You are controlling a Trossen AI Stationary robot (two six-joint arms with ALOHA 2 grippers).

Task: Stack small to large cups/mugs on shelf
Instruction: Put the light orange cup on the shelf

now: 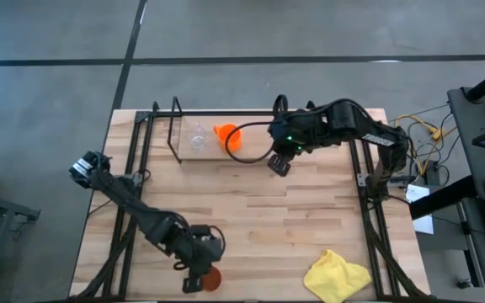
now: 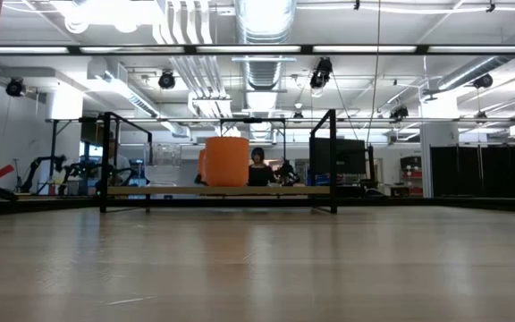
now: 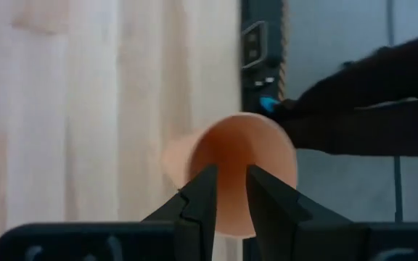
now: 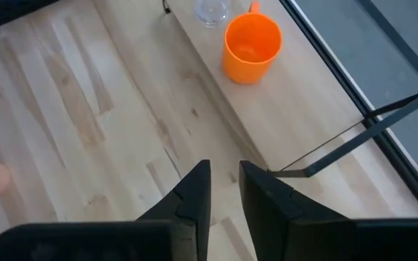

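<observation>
The black wire shelf (image 1: 177, 126) stands at the table's far middle. On its wooden board stand the tiny clear glass (image 1: 199, 139) and, to its right, the orange mug (image 1: 228, 136), both upright; they also show in the right wrist view, the glass (image 4: 212, 10) and the mug (image 4: 251, 45). The low view shows the mug (image 2: 227, 161) inside the shelf frame (image 2: 333, 161). My right gripper (image 1: 278, 164) is slightly open and empty, just right of the shelf. My left gripper (image 1: 194, 282) is at the table's near edge, slightly open above the terracotta tumbler (image 1: 212, 279). My left gripper is near the tumbler's mouth end (image 3: 232, 217), not holding it. The two fingers (image 3: 203, 196) stand close together in front of the open mouth. The tumbler is tilted, mouth toward the wrist and base (image 3: 176, 156) away.
A yellow cloth (image 1: 337, 275) lies at the near right corner. Black frame rails run along the table's left side (image 1: 133, 168) and right side (image 1: 365, 168). Bare wood lies between the shelf and the near edge.
</observation>
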